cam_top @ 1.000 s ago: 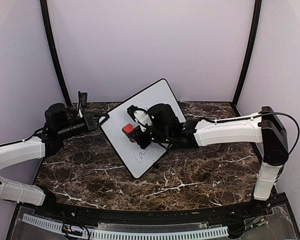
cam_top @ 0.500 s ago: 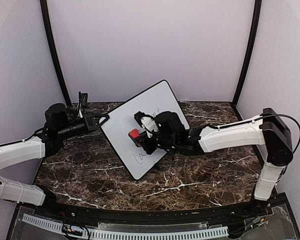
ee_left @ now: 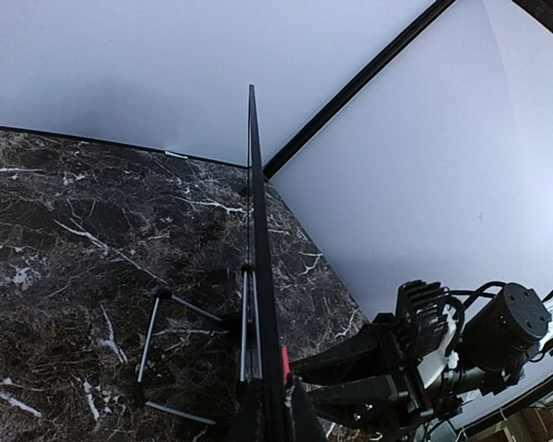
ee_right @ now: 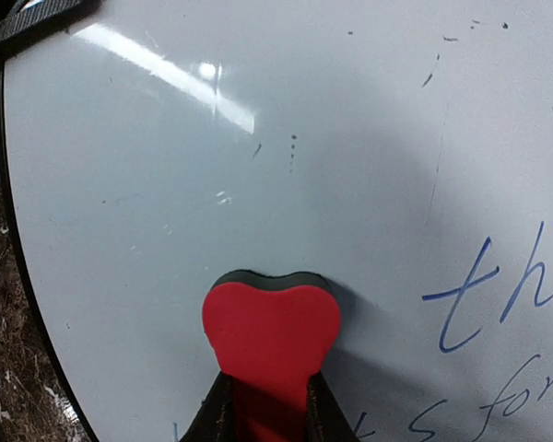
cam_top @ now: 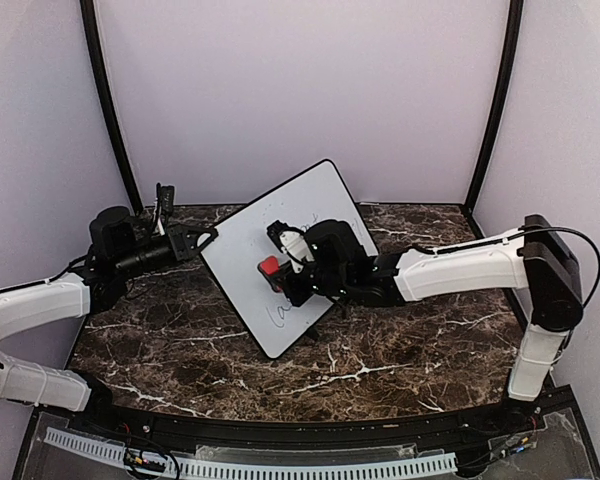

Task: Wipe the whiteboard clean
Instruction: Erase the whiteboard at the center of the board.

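Camera overhead: shows large flat white rectangular whiteboard with thin black frame (cam_top: 250, 250) standing tilted at the middle-back of dark white-veined marble desk (cam_top: 400, 350). Left jaws clamped on its left corner. Right jaws closed on small red eraser block (cam_top: 269, 266), pressed to the board face above handwritten marker text (cam_top: 280, 312).

Left wrist: looks along the board edge-on, a thin dark line rising from the closed jaws, thin black wire stand legs (ee_left: 152, 341) resting on the desk behind it.

Right wrist: shows the eraser's dark pad flat against the white surface, blue writing to its right and below.
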### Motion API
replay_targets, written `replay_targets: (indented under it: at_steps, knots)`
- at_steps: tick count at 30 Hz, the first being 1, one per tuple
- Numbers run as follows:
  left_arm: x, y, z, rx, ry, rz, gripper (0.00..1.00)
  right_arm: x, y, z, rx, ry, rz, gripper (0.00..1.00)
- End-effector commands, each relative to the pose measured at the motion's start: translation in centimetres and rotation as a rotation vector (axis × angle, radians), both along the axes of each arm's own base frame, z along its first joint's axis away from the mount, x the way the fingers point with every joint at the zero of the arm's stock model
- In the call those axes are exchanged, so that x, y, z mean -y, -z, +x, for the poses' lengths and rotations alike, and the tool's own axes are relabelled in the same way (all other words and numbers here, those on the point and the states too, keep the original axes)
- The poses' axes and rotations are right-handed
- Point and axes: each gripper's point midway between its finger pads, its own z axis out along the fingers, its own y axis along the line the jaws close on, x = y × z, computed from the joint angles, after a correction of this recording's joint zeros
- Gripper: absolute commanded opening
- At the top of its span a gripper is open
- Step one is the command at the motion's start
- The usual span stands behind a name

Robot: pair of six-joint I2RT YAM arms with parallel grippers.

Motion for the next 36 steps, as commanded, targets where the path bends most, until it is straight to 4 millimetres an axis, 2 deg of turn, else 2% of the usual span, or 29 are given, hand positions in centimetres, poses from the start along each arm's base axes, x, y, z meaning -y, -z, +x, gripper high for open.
replay_targets:
  at_steps: [1,3,8,11,19,25,29,36]
  knots:
    - [1.5,-5.7,-2.9,0.176,0.144,-0.102,0.0,-1.5,-1.0,2.5,0.062,0.035,-0.005,0.19]
    - [1.5,-5.7,-2.9,0.177,0.144,-0.101,0.0,-2.2,-1.9,3.0,0.078,0.033,0.0,0.2]
    - [1.5,-5.9,-3.0,0.181,0.145,-0.104,0.0,-2.4,-2.3,3.6,0.083,0.039,0.005,0.25]
    - [1.5,-5.9,-3.0,0.183,0.145,-0.104,0.0,-1.8,-1.6,3.3,0.067,0.045,-0.001,0.26]
    - [1.5,-6.2,-3.2,0.188,0.148,-0.109,0.0,1.5,1.9,0.9,-0.017,0.063,-0.016,0.24]
    - [1.5,-6.1,-3.2,0.183,0.153,-0.113,0.0,2.2,2.3,0.3,-0.028,0.065,-0.011,0.22]
    - [1.6,-6.0,-3.1,0.182,0.153,-0.113,0.0,0.8,0.8,1.2,0.013,0.054,0.004,0.23]
    - [1.5,-6.0,-3.1,0.183,0.151,-0.11,0.0,-2.2,-3.4,4.2,0.126,0.055,0.03,0.25]
